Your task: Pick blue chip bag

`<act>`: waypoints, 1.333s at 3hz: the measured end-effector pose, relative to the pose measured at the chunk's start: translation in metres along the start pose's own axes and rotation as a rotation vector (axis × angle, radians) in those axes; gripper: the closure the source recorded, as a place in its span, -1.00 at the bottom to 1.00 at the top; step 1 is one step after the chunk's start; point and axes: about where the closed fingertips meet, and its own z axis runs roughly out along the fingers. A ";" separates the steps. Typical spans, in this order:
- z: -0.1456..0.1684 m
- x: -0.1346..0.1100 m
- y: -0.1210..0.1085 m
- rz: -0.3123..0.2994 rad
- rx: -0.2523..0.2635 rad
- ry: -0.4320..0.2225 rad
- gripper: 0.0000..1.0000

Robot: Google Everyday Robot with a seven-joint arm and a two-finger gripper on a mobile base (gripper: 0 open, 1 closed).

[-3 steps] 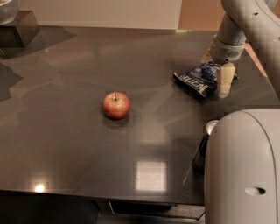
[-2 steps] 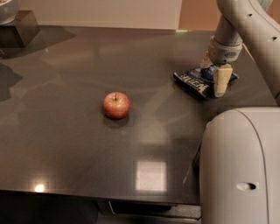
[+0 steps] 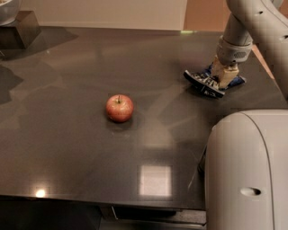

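Gripper [image 3: 225, 76] is sitting on the blue chip bag [image 3: 202, 82], well away from the apple [image 3: 119, 108]. Can't tell if it's grasping.

The gripper [image 3: 225, 76] is down on the blue chip bag [image 3: 202, 82], far right of the table [image 3: 90, 157], and it's covering the bag's middle, so only the ends show. The arm [image 3: 252, 22] runs off the top and right edges. The robot's pale body [image 3: 247, 170] blocks the table's near right corner. A pale rounded object [image 3: 5, 11] at top left is cropped.
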 end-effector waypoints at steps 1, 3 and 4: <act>-0.016 -0.005 0.007 -0.002 0.018 -0.035 0.72; -0.067 -0.042 0.033 -0.038 0.063 -0.147 1.00; -0.098 -0.063 0.048 -0.073 0.096 -0.196 1.00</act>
